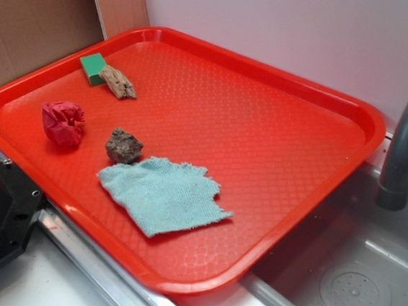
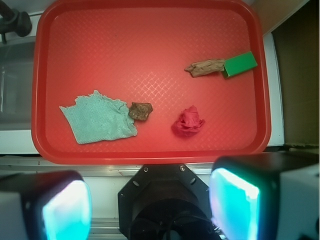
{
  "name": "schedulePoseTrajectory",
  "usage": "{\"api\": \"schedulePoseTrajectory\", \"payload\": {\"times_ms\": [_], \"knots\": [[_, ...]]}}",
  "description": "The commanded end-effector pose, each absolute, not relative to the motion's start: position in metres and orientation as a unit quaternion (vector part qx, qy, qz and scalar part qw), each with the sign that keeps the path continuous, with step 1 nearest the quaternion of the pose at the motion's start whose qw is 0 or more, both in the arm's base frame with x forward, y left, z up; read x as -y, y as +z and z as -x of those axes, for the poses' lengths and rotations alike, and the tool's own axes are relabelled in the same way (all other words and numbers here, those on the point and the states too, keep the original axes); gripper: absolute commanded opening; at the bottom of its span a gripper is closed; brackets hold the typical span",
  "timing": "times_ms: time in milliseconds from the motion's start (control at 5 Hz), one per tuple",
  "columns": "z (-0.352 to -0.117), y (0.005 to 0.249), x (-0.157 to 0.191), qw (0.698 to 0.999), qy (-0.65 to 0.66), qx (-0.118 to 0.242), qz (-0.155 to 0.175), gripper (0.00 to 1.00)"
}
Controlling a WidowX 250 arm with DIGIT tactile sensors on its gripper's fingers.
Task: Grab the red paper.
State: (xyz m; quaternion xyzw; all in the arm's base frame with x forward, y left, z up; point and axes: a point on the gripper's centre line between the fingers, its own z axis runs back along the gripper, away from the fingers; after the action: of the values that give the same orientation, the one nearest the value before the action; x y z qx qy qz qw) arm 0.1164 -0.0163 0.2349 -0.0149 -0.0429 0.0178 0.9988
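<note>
Presently, item one: the red paper (image 2: 188, 122), a small crumpled crimson-pink ball, lay loose on the tray (image 2: 150, 30), untouched. In the wrist view it sat at about 5 o'clock from the tray's centre, near the tray's lower rim.

Item two: the brown rock (image 2: 140, 110), at 9 o'clock from the paper, near but apart from it, and touching the edge of the light-blue cloth (image 2: 98, 119) on its far side.

Item three: a wood scrap (image 2: 205, 67) butted against a green block (image 2: 239, 64), at roughly 1 o'clock from the paper, well apart.

Item four: the gripper (image 2: 150, 200). Its fingers (image 2: 234, 202) stood spread wide at the bottom of the wrist view, high above the tray, holding nothing and touching nothing. It did not appear in the exterior view.

Step in hand, as judged: the approach, not yet begun in earnest. The next move called for shifting toward 1 o'clock in the wrist view to centre the ball between the fingers, then descending and closing, keeping clear of the rock.
</note>
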Motion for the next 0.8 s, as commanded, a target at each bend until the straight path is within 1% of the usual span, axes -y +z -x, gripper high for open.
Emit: {"api": "schedulePoseTrajectory", "payload": {"times_ms": [0, 200, 400, 600], "knots": [[-0.116, 0.235, 0.016, 0.999, 0.018, 0.043, 0.015, 1.0], [-0.14, 0.187, -0.023, 0.998, -0.011, 0.058, -0.015, 1.0], [-0.152, 0.141, -0.046, 0.995, -0.056, 0.078, -0.011, 1.0], [-0.16, 0.094, -0.064, 0.995, -0.07, 0.066, -0.011, 1.0]]}}
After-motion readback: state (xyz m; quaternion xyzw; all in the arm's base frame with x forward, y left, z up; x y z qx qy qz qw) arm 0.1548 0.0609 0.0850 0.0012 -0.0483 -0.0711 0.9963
